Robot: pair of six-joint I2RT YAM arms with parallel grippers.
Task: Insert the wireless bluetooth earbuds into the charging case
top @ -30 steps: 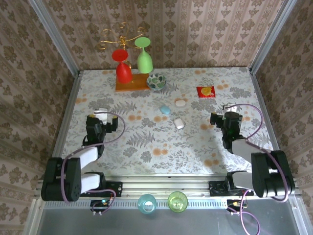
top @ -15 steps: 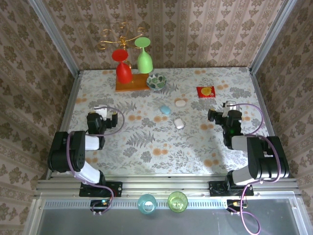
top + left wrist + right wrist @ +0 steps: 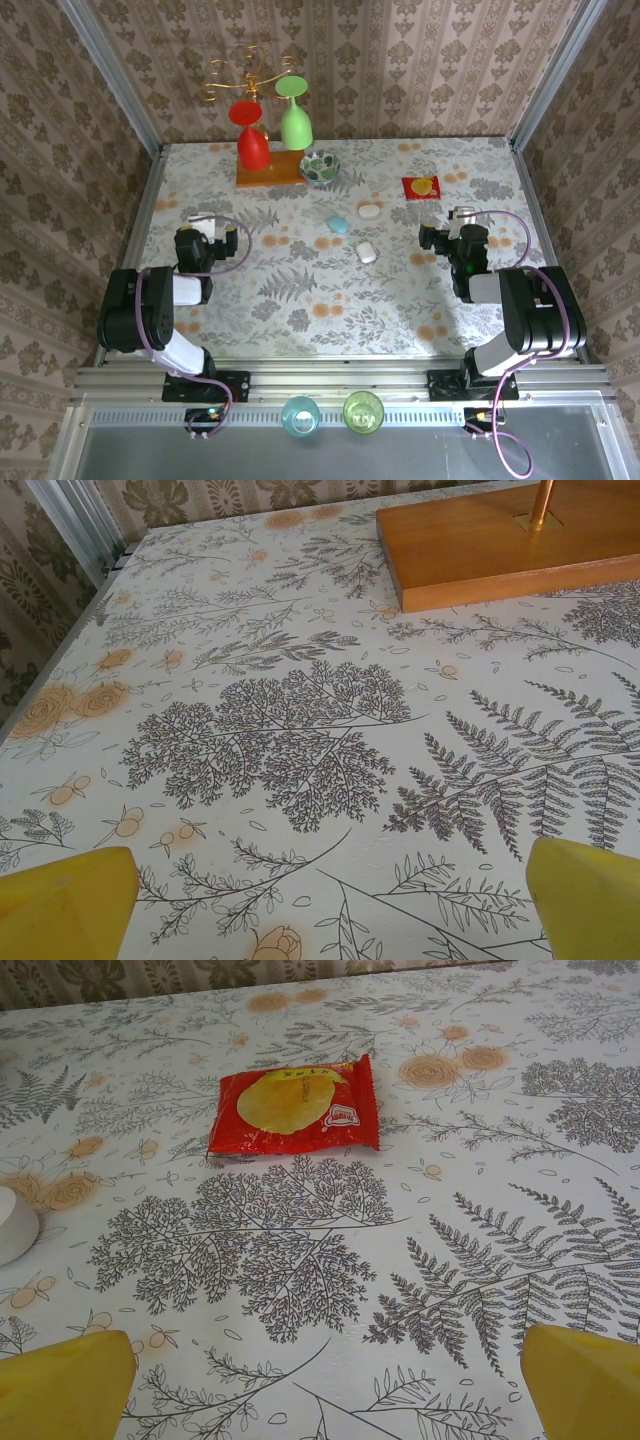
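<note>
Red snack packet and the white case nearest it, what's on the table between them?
Only bare floral tablecloth lies between the red snack packet and the white case, as the right wrist view shows.

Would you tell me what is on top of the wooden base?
A gold metal rack stands on the wooden base, hanging an inverted red glass and green glass, which partly cover it.

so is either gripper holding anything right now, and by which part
Nothing is held. The left gripper and right gripper are both open, each with bare table between its tips.
</note>
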